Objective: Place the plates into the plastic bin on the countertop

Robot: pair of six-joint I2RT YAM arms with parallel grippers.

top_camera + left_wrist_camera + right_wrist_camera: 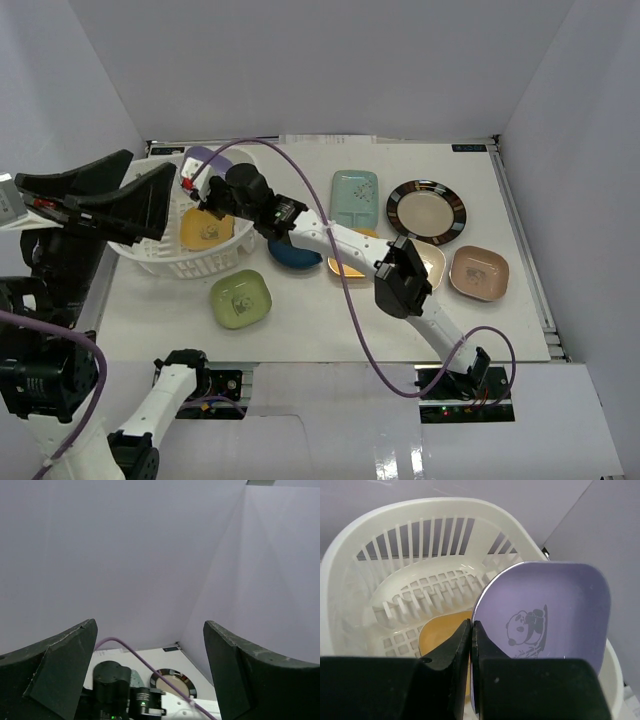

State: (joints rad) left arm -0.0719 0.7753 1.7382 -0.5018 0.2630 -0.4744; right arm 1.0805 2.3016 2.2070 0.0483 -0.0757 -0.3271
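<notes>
My right gripper (pixel 471 630) is shut on the left rim of a purple plate (pixel 545 625) with a panda print, holding it on edge over the white plastic bin (pixel 420 510). A yellow plate (pixel 440 632) lies inside the bin. From above, the right gripper (pixel 200 190) reaches over the bin (pixel 160 262) with the purple plate (pixel 205 158) at the far rim and the yellow plate (pixel 205 230) below. My left gripper (pixel 152 162) hangs raised at the left, open and empty (pixel 150 645).
On the countertop (pixel 320 320) lie a green plate (pixel 241 298), a dark blue plate (pixel 294 255), a teal rectangular plate (pixel 354 197), a black-rimmed round plate (pixel 426 212), a brown plate (pixel 479 272) and an orange plate (pixel 350 265) partly under the right arm.
</notes>
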